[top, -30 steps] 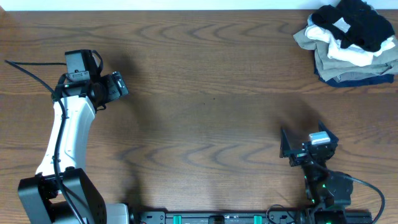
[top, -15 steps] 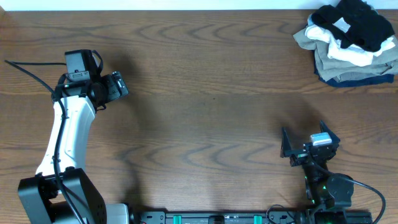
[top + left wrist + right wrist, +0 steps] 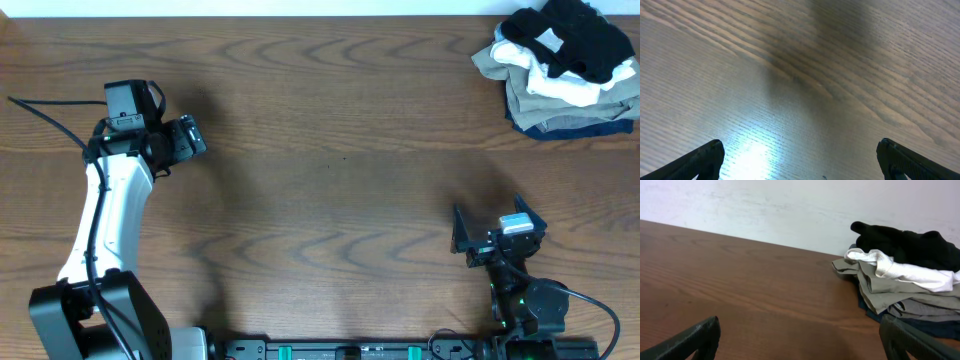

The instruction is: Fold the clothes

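The clothes, a crumpled black shirt (image 3: pixel 578 36), lie on top of a pile at the table's far right corner; the right wrist view shows the shirt (image 3: pixel 912 244) ahead and to the right. My right gripper (image 3: pixel 490 220) hovers near the front edge, well short of the pile, open with bare wood between its fingers (image 3: pixel 802 342). My left gripper (image 3: pixel 192 138) stands at the far left, also open, and the left wrist view shows only table between its fingertips (image 3: pixel 801 165).
Under the black shirt lie a white garment (image 3: pixel 562 88), a khaki one (image 3: pixel 500 62) and a navy one (image 3: pixel 570 126). The brown wooden table (image 3: pixel 330 190) ends at a white wall (image 3: pixel 790 210) behind the pile.
My right arm has stayed where it was. The left arm and the pile have not moved.
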You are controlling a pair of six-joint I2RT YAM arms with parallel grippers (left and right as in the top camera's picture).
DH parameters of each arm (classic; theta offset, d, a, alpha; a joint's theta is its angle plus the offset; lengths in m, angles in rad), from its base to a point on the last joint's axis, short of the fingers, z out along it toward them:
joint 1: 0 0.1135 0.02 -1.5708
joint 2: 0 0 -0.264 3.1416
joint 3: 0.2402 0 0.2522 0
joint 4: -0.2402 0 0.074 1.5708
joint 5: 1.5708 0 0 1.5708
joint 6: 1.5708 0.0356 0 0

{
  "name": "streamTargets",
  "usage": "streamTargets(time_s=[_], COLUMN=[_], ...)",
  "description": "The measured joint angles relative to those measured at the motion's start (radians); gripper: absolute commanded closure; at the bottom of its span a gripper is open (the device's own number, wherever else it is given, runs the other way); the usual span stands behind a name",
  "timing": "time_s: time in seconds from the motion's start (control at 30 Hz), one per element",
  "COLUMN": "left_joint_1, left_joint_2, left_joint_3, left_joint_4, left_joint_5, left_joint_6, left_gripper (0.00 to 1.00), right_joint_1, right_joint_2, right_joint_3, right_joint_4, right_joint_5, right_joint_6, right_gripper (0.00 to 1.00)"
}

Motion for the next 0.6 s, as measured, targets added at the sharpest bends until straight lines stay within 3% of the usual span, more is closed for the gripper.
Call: streamTargets(time_s=[0.33, 0.6], left_joint_1=[0.005, 0.006], left_joint_2=[-0.377, -0.774], left_joint_3=[-0.173, -0.499], left_joint_4=[0.006, 0.355], left_joint_5=[-0.052, 0.037], left_joint_6=[0.001, -0.016], left_gripper=[0.02, 0.02], right_joint_1=[0.000, 0.000], right_joint_2=[0.000, 0.000], right_joint_3=[0.000, 0.000], right_joint_4=[0.000, -0.002], right_joint_5=[0.001, 0.004], right_joint_6=[0.000, 0.000], right_gripper=[0.01, 0.01])
